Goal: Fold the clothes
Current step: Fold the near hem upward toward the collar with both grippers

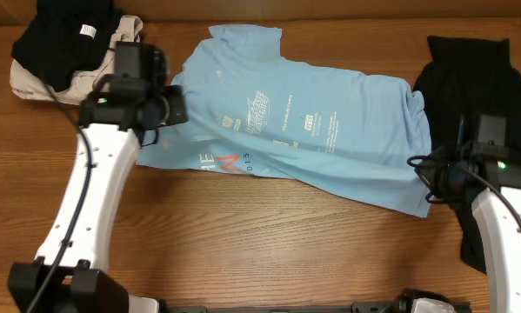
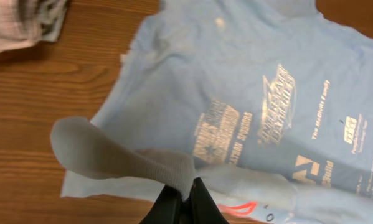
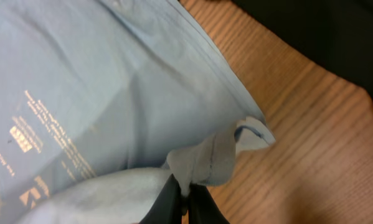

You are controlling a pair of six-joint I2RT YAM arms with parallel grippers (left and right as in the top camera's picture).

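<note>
Item 1, light-blue T-shirt (image 1: 303,130): I see it spread across the middle of the desk (image 1: 243,235), lying at a slant, mostly flat with some wrinkling. White chest print (image 1: 260,109) faces up. The red-and-white hem lettering (image 1: 221,161) sits near its left end.

Item 2, left tool (image 2: 185,194): my wrist view has its jaws closed on a fold of the T-shirt's fabric at the left edge. The pinched cloth rises in a rounded loop above the rest of the garment. I read this as a firm grip.

Item 3, right tool (image 3: 186,193): jaws closed on a bunched bit of the T-shirt's right edge, close to where the cloth ends and the bare wood begins.

Item 4, black garment (image 1: 469,69): I log it at the right side of the desk, just beside the T-shirt's right end, partly under the right arm.

Item 5, black top (image 1: 60,39) and beige garment (image 1: 30,83): heaped together at the far left corner, black on top, apart from the T-shirt.
</note>
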